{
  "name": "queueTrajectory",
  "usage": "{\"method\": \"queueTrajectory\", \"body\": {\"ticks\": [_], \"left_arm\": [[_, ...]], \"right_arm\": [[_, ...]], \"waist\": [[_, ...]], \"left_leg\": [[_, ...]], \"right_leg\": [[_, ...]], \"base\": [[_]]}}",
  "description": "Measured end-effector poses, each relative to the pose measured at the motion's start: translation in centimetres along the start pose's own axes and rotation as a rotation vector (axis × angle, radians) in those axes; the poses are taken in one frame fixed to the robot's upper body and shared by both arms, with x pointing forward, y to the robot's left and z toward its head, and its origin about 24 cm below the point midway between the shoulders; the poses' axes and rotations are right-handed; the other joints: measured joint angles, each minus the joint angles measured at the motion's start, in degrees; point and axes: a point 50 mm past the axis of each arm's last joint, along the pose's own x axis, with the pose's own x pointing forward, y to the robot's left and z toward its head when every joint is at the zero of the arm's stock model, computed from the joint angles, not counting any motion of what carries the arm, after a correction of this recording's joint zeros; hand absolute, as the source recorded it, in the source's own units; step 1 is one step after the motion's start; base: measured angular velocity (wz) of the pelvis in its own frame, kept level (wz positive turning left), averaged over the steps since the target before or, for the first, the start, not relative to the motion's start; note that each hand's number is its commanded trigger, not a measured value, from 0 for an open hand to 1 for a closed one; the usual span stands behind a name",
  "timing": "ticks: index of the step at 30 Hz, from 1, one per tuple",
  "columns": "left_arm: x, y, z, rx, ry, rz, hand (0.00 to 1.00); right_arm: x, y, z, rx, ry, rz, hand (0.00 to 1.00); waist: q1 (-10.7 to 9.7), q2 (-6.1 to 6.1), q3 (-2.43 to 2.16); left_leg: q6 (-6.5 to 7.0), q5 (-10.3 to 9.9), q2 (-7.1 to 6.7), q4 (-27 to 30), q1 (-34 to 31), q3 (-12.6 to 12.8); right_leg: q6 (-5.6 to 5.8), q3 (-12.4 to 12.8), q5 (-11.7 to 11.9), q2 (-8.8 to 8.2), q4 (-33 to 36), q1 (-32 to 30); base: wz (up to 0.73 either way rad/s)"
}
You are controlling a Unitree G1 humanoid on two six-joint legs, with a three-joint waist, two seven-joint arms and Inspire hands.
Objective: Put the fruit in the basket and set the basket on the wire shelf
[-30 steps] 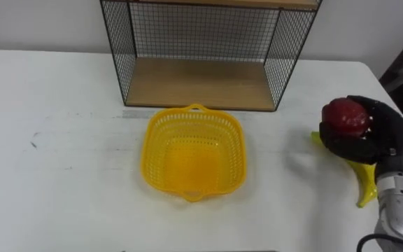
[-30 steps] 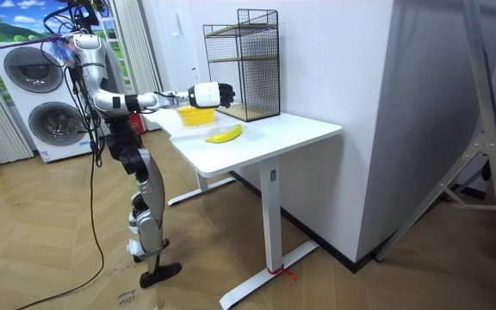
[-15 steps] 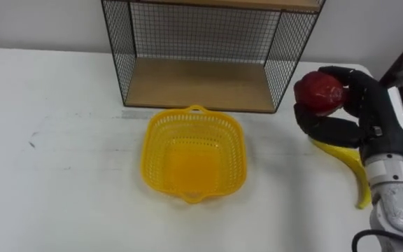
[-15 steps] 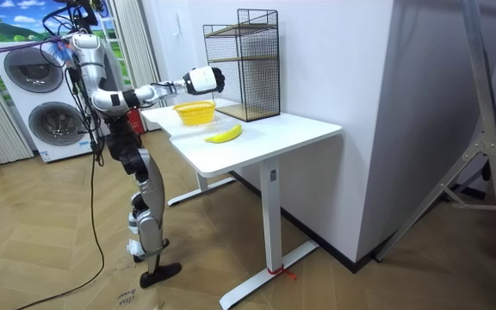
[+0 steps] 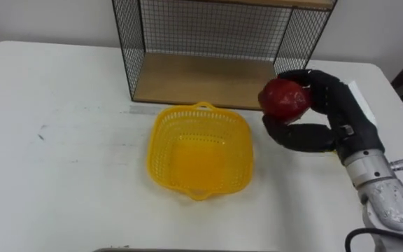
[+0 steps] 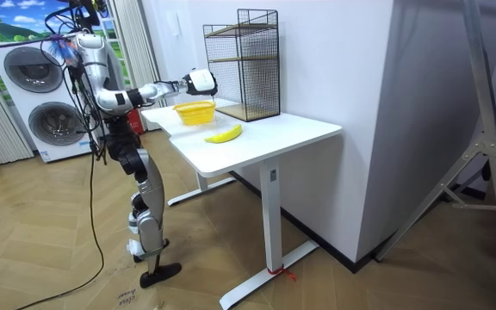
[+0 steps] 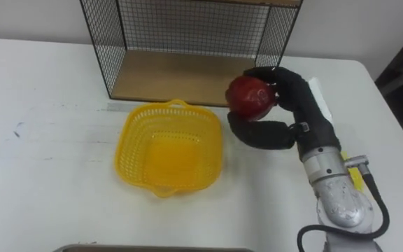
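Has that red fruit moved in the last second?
Yes. The right robot hand carried the red fruit leftward toward the yellow basket, judged against the wire shelf.

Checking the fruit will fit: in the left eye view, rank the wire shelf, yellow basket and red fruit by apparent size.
1. wire shelf, largest, though cut off at the top.
2. yellow basket.
3. red fruit, clearly smallest, even held off the table in the right hand.

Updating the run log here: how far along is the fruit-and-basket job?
Done: nothing yet; the yellow basket sits empty on the table. In hand: the right robot hand grips a red apple in the air just right of the basket. Left: drop it in, add the banana lying on the table, then set the basket on the wire shelf.
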Motion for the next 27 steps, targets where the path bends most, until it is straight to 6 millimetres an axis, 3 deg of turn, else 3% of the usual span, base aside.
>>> {"method": "queueTrajectory", "body": {"ticks": [8, 16, 17, 18, 19, 27], "left_arm": [[0.2, 0.4, 1.1, 0.003, -0.026, 0.010, 0.00], [0.2, 1.0, 1.5, 0.031, -0.044, 0.023, 0.00], [0.2, 1.1, 1.5, 0.031, -0.047, 0.026, 0.00], [0.2, 1.1, 1.5, 0.031, -0.048, 0.026, 0.00], [0.2, 1.1, 1.6, 0.032, -0.049, 0.027, 0.00], [0.2, 1.1, 1.5, 0.042, -0.048, 0.029, 0.00]], "right_arm": [[0.2, 2.0, 0.3, -0.002, -0.004, 0.124, 1.00], [0.2, 2.9, 0.4, 0.002, -0.005, 0.179, 1.00], [0.2, 2.9, 0.4, 0.002, -0.005, 0.179, 0.83], [0.2, 2.9, 0.4, 0.002, -0.005, 0.179, 0.04], [0.2, 3.0, 0.4, 0.002, -0.005, 0.179, 0.00], [0.2, 3.7, 0.1, 0.008, 0.008, 0.208, 0.00]], "waist": [[1.7, -0.19, 0.03], [1.8, -0.70, 0.30], [1.8, -0.78, 0.31], [1.8, -0.79, 0.31], [1.8, -0.84, 0.29], [1.8, -0.85, 0.32]], "left_leg": [[0.02, 0.0, -0.02, -0.1, -0.2, -0.1], [0.01, 0.0, 0.00, -0.3, -0.1, -0.1], [0.01, 0.0, 0.00, -0.3, -0.1, -0.1], [0.01, 0.0, 0.00, -0.3, -0.1, -0.1], [0.02, 0.0, -0.01, -0.3, -0.1, -0.1], [0.01, 0.0, -0.04, -0.3, -0.1, -0.1]], "right_leg": [[0.00, 0.0, 0.0, -0.04, -0.1, -0.2], [0.00, 0.0, 0.0, -0.02, -0.2, -0.1], [0.00, 0.0, 0.0, -0.02, -0.2, -0.1], [0.01, 0.0, 0.0, -0.02, -0.2, -0.1], [0.01, 0.0, 0.0, -0.03, -0.2, -0.1], [0.01, 0.0, 0.0, -0.02, -0.2, -0.1]], "base": [[0.00], [0.00], [0.00], [0.00], [0.00], [0.00]]}}
